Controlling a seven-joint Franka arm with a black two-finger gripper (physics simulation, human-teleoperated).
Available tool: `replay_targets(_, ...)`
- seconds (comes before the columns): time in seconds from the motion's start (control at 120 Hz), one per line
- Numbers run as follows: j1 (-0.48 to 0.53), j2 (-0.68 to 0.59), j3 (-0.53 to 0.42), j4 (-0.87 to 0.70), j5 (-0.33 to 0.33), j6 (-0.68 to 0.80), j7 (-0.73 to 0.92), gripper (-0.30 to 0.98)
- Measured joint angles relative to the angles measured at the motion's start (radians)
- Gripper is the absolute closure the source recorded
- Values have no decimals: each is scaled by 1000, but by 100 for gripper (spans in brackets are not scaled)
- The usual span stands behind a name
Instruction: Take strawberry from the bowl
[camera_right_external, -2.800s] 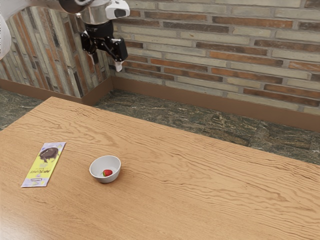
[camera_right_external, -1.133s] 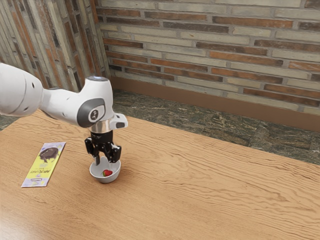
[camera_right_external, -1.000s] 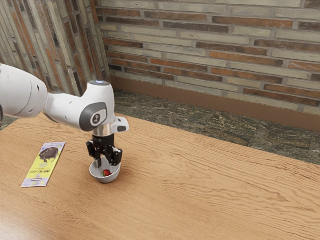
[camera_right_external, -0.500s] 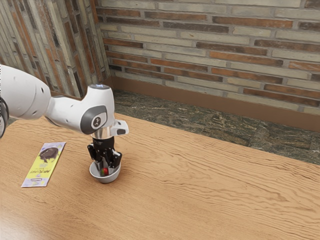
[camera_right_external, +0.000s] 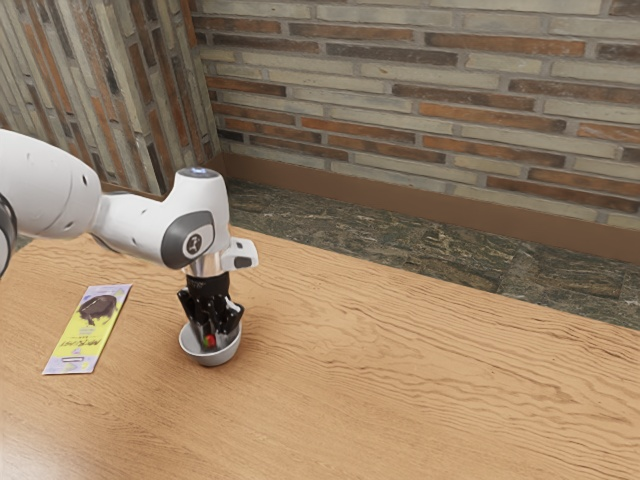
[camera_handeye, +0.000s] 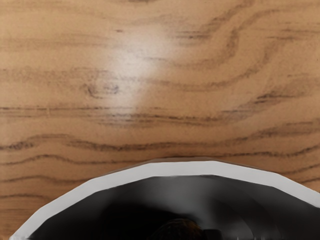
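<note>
Down in the white bowl (camera_right_external: 210, 359) is my gripper (camera_right_external: 211, 343), its two fingers drawn in on the strawberry (camera_right_external: 209, 341) from both sides. A little red and green of the fruit shows between them; the rest is hidden by the fingers. The bowl stands upright on the table. In the wrist view the bowl's pale rim (camera_handeye: 185, 169) curves around a dark inside, where a dim rounded shape, perhaps the strawberry (camera_handeye: 180, 230), appears at the lower edge.
On the wooden table (camera_right_external: 400, 380), a yellow and purple chocolate packet (camera_right_external: 87, 330) lies flat toward the exterior view's left of the bowl. Behind the table rises a brick wall.
From above the floor beyond the table, my hand has come over the bowl and down into it. The fingers have closed in on the strawberry. Bowl and packet have kept their places.
</note>
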Motion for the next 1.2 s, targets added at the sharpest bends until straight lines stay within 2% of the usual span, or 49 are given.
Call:
replay_targets(0.192,-8,-119,-10,-35,7,-12,-5,62)
replay_targets(0.292,-11,-182,-52,-35,12,-27,-11,63)
replay_targets(0.4,-11,-191,-120,-9,15,-38,-17,64)
replay_targets(0.85,-13,5,-371,174,7,-39,-39,67)
replay_targets(1.058,-31,98,-392,217,13,-13,-48,67)
replay_targets(1.092,-32,106,-393,217,12,-10,-49,63)
replay_targets(1.2,-32,114,-392,217,1,-4,-41,40)
